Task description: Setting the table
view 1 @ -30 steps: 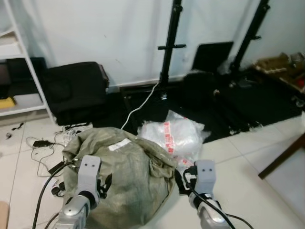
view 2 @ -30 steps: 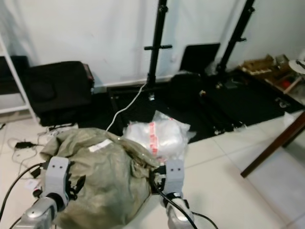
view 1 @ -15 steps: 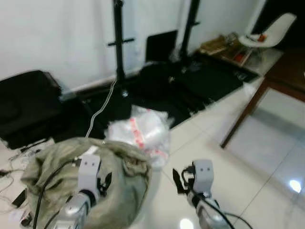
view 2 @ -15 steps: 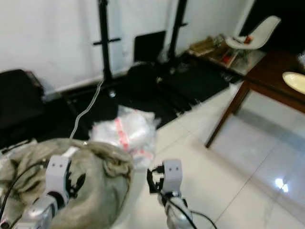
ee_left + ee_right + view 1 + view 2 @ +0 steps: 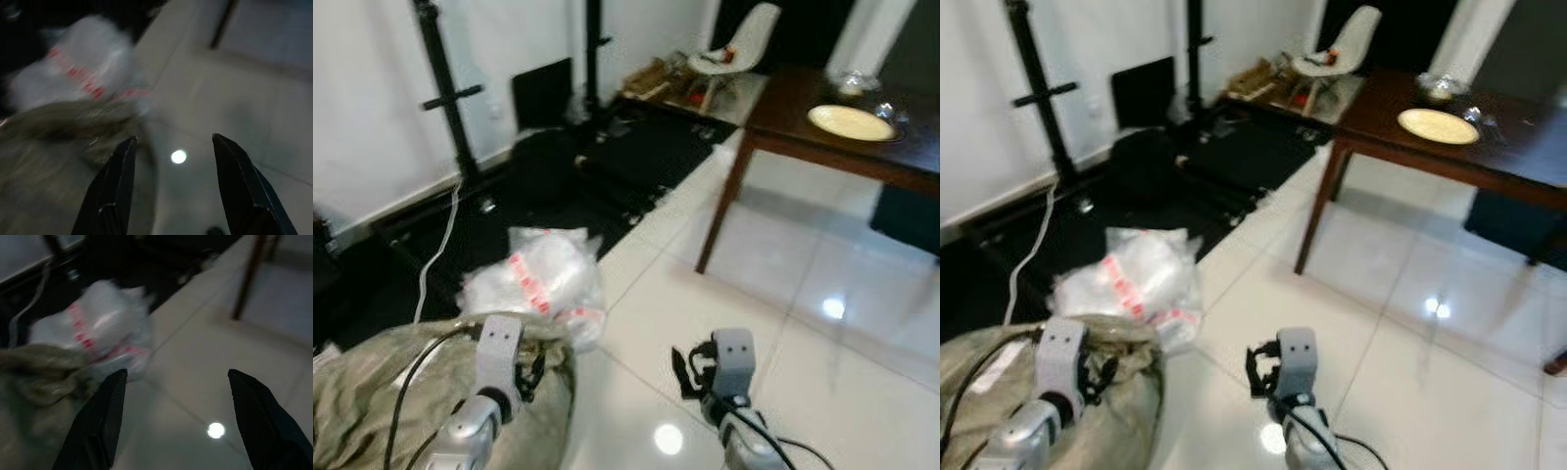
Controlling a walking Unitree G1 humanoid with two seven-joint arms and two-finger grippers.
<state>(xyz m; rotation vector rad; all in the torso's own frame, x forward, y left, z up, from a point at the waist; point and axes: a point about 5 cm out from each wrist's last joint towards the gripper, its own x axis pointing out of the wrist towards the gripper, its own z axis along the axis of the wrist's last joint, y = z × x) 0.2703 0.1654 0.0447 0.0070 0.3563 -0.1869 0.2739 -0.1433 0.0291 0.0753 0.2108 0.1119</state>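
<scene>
Dark wooden surface [image 5: 1449, 157] with cream plate [image 5: 1438, 125] ahead, far off to the right across the tiled floor [image 5: 1410, 323]. Right gripper [image 5: 171, 426] nearer. Left gripper [image 5: 168, 196] alongside; both jaws wide open, holding nothing.

Two silver arms with grey boxy wrists, trailing black cables, long black tapered fingers [image 5: 115, 196].

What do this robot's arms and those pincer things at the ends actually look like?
Both arms are silver metal with rounded joints, and black cables run along them. The left gripper and right gripper each sit on a pale grey boxy wrist block with two small dark dots. The jaws are two long, black, tapering fingers, matte and blade-like.
</scene>
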